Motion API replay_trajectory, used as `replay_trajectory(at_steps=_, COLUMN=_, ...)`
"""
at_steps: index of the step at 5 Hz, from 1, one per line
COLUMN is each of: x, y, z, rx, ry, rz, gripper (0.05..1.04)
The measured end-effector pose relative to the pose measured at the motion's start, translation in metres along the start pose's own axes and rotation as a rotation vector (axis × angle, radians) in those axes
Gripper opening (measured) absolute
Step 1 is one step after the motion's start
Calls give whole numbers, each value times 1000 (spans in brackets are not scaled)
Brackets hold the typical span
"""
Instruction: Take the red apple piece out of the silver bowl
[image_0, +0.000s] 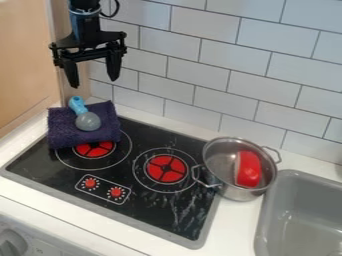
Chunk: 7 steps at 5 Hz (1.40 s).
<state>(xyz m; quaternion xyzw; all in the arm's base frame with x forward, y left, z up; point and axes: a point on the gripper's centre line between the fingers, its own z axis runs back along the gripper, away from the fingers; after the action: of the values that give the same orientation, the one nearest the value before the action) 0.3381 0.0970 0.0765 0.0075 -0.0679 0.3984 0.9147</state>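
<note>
Red apple piece (248, 169) sits near the rim of the silver bowl (230, 192); the wide-spread gripper (94, 82) could snag there.

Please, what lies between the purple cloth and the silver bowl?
The black stove top lies there, with the red burner nearer the bowl; the camera view shows this.

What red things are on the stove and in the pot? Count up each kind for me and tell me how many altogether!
Red burner centres: 2
Red stove dials: 2
Red apple piece, inside the silver pot: 1
Total: 5
</note>
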Motion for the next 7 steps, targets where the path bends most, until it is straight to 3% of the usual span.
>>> replay_trajectory(at_steps=1, x=-11, y=7, z=-15, rx=35, ry=54, rz=3, gripper=1000)
replay_trajectory(at_steps=2, x=-21, y=0, z=-16, rx=78, ry=56, rz=-29, gripper=1000)
replay_trajectory(at_steps=3, x=-41, y=-15, z=-21, rx=79, ry=69, rz=-88, gripper=1000)
replay_trajectory(at_steps=7, x=-117, y=-95, z=-9, rx=-14, ry=50, rz=-310, gripper=1000)
